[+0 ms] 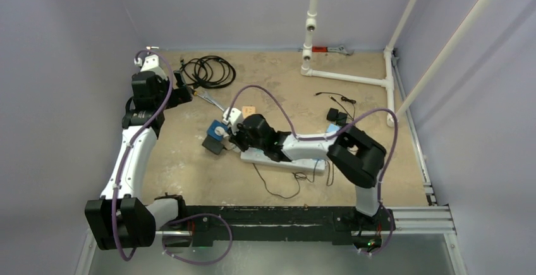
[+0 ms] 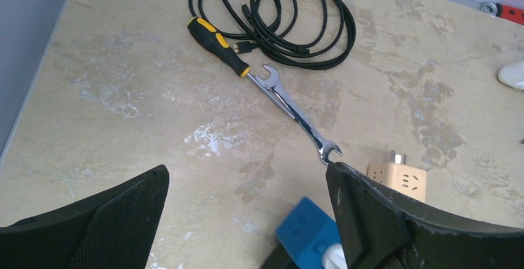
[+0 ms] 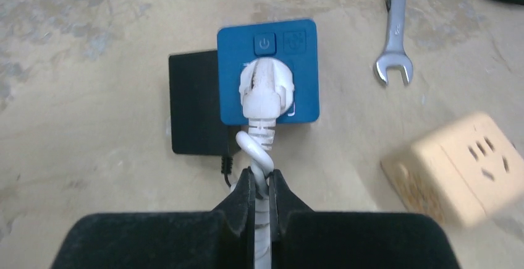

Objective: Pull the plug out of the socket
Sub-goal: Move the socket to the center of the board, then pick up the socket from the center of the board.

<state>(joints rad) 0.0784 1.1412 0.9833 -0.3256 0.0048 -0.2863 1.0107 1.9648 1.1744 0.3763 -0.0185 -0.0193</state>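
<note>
Plug (image 3: 264,86) sits in the blue socket (image 3: 301,59); right gripper (image 3: 262,185) pinches its cord (image 3: 260,140) at 6 o'clock; left gripper (image 2: 247,176) spread.

Top external: high, behind arm bases, tilted down toward far wall; farthest view, takes in whole table (image 1: 189,180).

Left wrist: over far-left part of table, moderately near, faces ahead and down. Left fingers (image 2: 117,219) fill bottom corners, wrench (image 2: 295,113) mid-frame.

Right wrist: mid-table, very near, faces left and steeply down onto socket (image 3: 303,65) and plug (image 3: 262,86). Right fingers (image 3: 238,210) at bottom edge.

Shared by all three views: wrench, socket, beige adapter (image 3: 460,167) and patch of table around them.
</note>
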